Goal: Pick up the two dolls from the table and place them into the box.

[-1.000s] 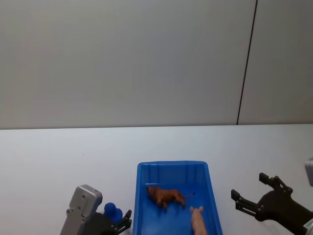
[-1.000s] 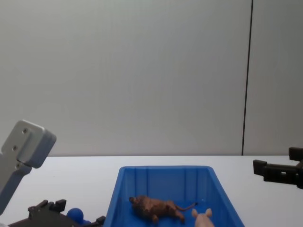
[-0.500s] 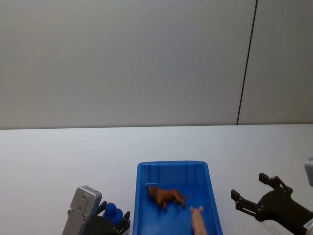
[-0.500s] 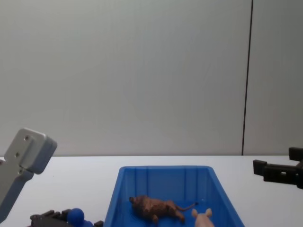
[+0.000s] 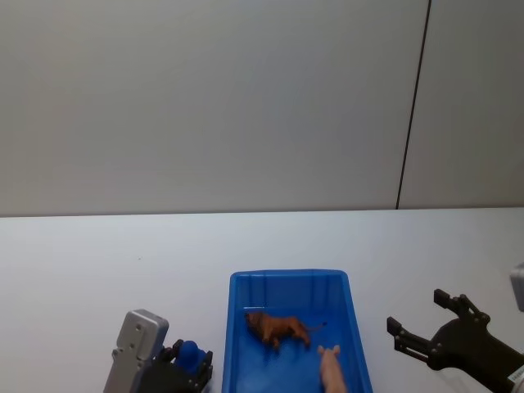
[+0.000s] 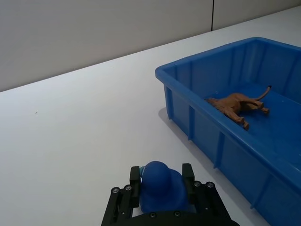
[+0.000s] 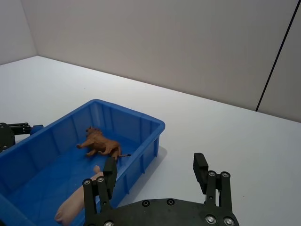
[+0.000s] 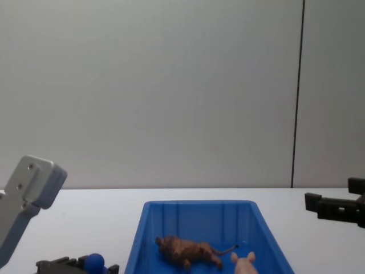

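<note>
Table (image 5: 74, 270): flat white top, bearing everything below.

Box (image 5: 288, 281): bright blue bin with ribbed walls, standing at the near middle of the table between the two arms. Holds the lion and the pig.

Right gripper (image 5: 428, 326): hovering just beside the box on its right side, fingers spread wide and holding nothing. Position unchanged over the last second; reads as parked.

Left gripper (image 6: 162, 186): low over the table just left of the box. A second ago it stood a little higher with the blue figure at its tips; it has since sunk and drawn in, and the fingers (image 6: 188, 172) now sit narrow against both sides of the figure.

Lion (image 5: 277, 327): brown, thin tail, lying on the box floor toward the far end. Not moved.

Pig (image 5: 331, 370): pale pink, on the box floor just nearer than the lion. Not moved.

Blue figure (image 5: 190, 354): small, round-headed, held between the left fingers, outside the box.

Assessment: the blue doll is still outside the box, so the task is not complete; the fresh grip is on a thing the task likely asks for.
</note>
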You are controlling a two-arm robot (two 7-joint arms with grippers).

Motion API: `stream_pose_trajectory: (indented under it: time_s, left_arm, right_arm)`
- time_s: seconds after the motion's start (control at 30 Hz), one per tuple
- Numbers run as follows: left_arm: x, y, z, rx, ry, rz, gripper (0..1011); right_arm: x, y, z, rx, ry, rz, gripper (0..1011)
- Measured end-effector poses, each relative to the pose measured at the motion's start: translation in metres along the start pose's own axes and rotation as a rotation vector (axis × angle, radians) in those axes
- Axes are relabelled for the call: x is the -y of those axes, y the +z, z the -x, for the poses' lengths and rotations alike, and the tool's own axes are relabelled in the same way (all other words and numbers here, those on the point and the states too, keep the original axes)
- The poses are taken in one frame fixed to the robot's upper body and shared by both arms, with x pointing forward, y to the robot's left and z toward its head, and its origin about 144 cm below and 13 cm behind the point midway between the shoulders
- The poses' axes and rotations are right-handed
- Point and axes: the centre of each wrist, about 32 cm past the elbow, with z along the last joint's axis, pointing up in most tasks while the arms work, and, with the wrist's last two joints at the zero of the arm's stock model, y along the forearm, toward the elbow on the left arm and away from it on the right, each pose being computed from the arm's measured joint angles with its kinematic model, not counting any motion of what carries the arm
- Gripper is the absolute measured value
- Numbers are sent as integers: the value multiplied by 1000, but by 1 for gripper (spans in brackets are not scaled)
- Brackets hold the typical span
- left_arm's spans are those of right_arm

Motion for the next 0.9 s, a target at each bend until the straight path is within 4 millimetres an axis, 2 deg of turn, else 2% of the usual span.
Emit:
stream_pose_trajectory:
  time_s: [0.27, 0.53, 0.9]
  left_arm:
    - [0, 12, -4, 11, 24, 39, 488]
    - [2, 37, -10, 54, 46, 122, 433]
    - [19, 72, -2, 96, -18, 240, 363]
  right_arm:
    - [0, 0, 0, 0, 0, 0, 1001]
    - [0, 0, 0, 0, 0, 0, 1001]
    - [0, 0, 0, 0, 0, 0, 1001]
